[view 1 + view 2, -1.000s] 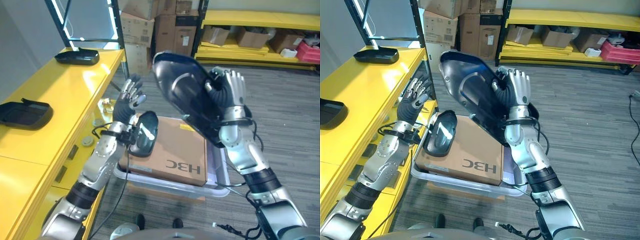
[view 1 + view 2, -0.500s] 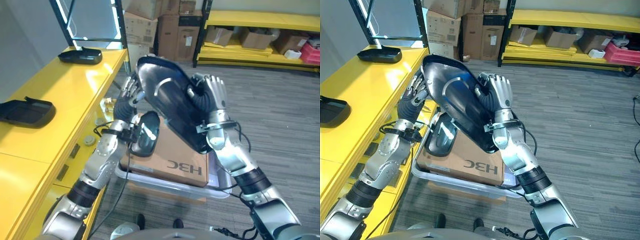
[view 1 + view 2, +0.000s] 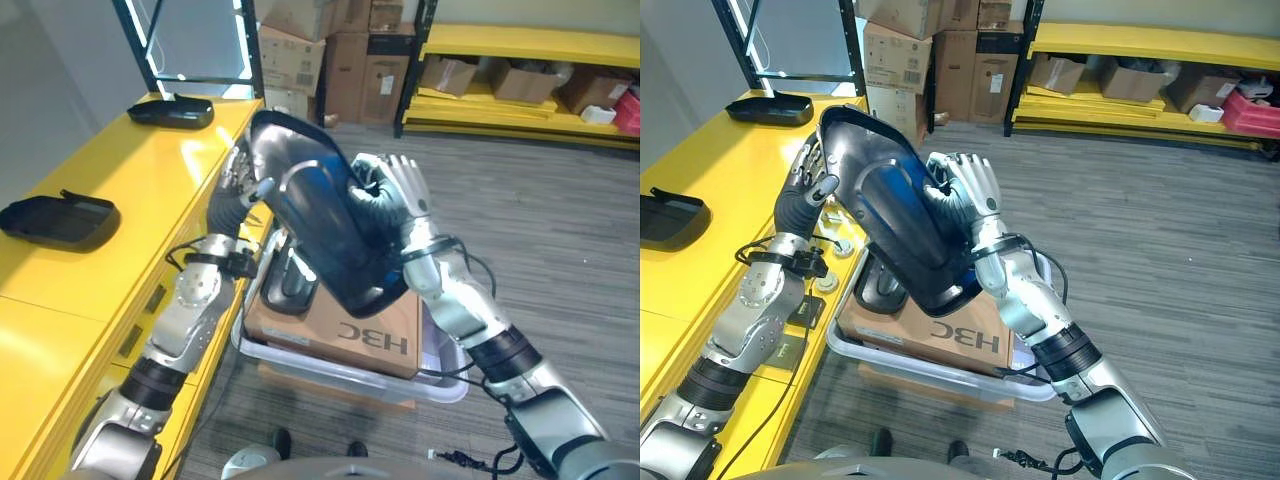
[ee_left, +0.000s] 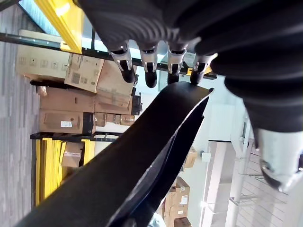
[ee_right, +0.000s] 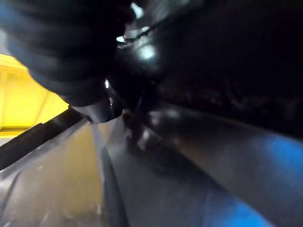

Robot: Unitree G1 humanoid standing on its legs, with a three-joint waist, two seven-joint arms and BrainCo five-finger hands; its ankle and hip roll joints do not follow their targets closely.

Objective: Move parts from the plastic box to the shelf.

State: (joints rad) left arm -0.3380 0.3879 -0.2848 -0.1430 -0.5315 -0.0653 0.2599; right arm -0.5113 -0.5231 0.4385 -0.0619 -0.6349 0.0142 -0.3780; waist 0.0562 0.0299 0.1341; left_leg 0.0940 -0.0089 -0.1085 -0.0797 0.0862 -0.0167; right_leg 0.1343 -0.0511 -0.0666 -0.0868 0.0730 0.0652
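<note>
- Left eye view: right hand (image 3: 395, 195) has its fingers curled over the edge of a large glossy black moulded part (image 3: 320, 225) and holds it tilted above the plastic box (image 3: 440, 365). A second ago the part was higher and further right; it has since swung left and down toward the yellow shelf (image 3: 110, 250).
- Right eye view: left hand (image 3: 805, 190), fingers spread and straight, now touches the part's upper left edge; earlier it was apart. Looks like a two-hand steady or handover. A smaller black part (image 3: 880, 290) sits on the cardboard box (image 3: 950, 335) in the bin. Two black parts (image 3: 670, 215) already lie on the shelf.
- Left wrist view: straight fingertips (image 4: 150, 75) just at the part's rim.
- Right wrist view: dark part surface up close; grip not readable here.
- Placement not yet done.
</note>
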